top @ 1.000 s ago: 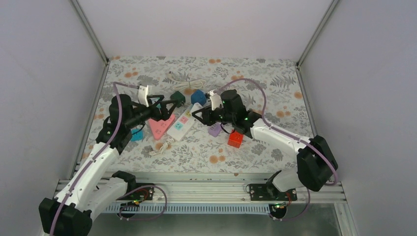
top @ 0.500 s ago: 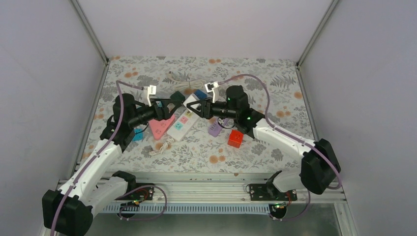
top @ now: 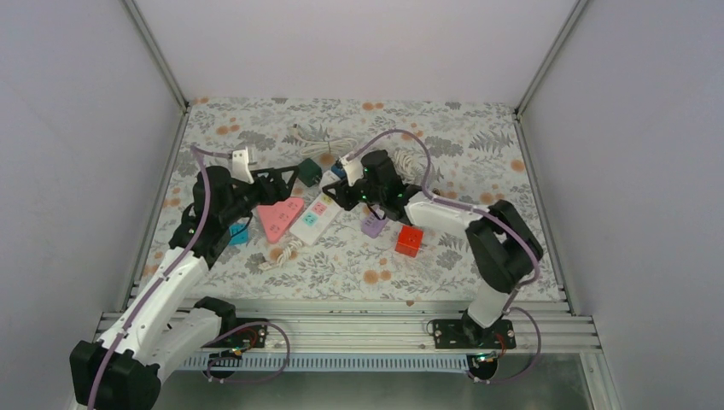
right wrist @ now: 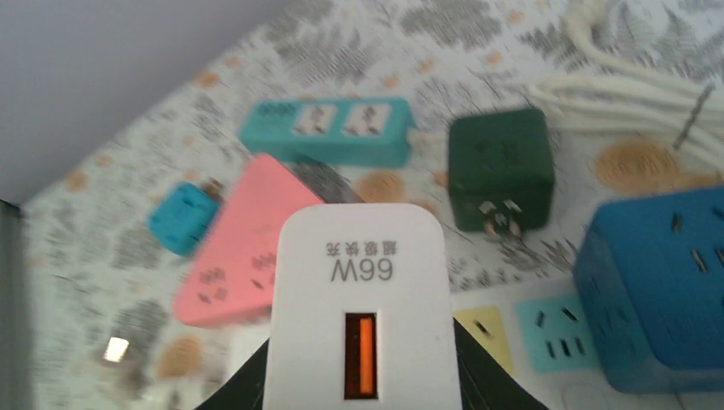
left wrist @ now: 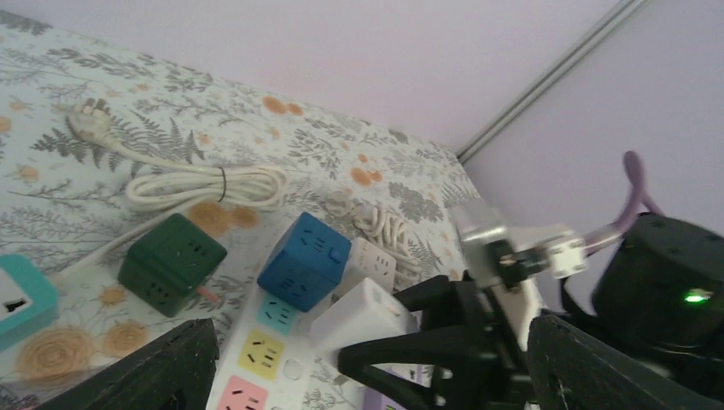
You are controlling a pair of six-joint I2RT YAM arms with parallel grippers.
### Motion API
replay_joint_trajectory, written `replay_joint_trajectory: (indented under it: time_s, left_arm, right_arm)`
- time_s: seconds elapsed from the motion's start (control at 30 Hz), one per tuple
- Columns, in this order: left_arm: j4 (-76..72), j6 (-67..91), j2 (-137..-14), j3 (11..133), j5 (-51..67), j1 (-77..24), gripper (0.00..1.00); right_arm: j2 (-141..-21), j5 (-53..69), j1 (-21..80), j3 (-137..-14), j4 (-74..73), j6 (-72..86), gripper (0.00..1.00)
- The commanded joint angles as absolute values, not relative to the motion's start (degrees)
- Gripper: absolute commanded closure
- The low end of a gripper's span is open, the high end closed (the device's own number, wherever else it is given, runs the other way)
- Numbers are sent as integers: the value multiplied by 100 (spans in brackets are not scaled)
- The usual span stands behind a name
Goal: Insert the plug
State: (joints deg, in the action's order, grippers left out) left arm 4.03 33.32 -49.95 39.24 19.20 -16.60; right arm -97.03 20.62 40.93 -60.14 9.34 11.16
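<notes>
My right gripper (top: 337, 190) is shut on the plug (right wrist: 363, 307), a white 66W charger block with an orange USB port. It holds the plug (left wrist: 363, 320) low over the far end of the white power strip (top: 314, 213), near the strip's yellow (right wrist: 482, 329) and cyan (right wrist: 555, 333) sockets. I cannot tell whether the plug touches the strip. My left gripper (top: 290, 184) stands open just left of the strip, facing the plug, with nothing in it.
A blue cube socket (left wrist: 305, 260) and a green one (left wrist: 171, 262) sit beyond the strip's far end. A pink triangular strip (top: 280, 218) and a teal strip (top: 239, 232) lie left. A purple adapter (top: 372, 225) and red cube (top: 409, 241) lie right. A coiled white cable (top: 324, 145) lies behind.
The right arm has swung left and folded in, carrying the plug up and then back down by the strip's far end. The left gripper has closed a little and drawn back slightly left.
</notes>
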Motion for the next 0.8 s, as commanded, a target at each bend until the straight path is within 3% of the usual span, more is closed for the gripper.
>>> replay_joint_trajectory:
  time_s: [0.0, 0.77]
  left_arm:
    - [567, 3164, -4886, 3882, 1567, -1625, 10]
    - [608, 3249, -5108, 3956, 1409, -1610, 8]
  right_arm:
    - [-10208, 1558, 4036, -6197, 1191, 176, 77]
    - [-11351, 1417, 3990, -6534, 1489, -234, 79]
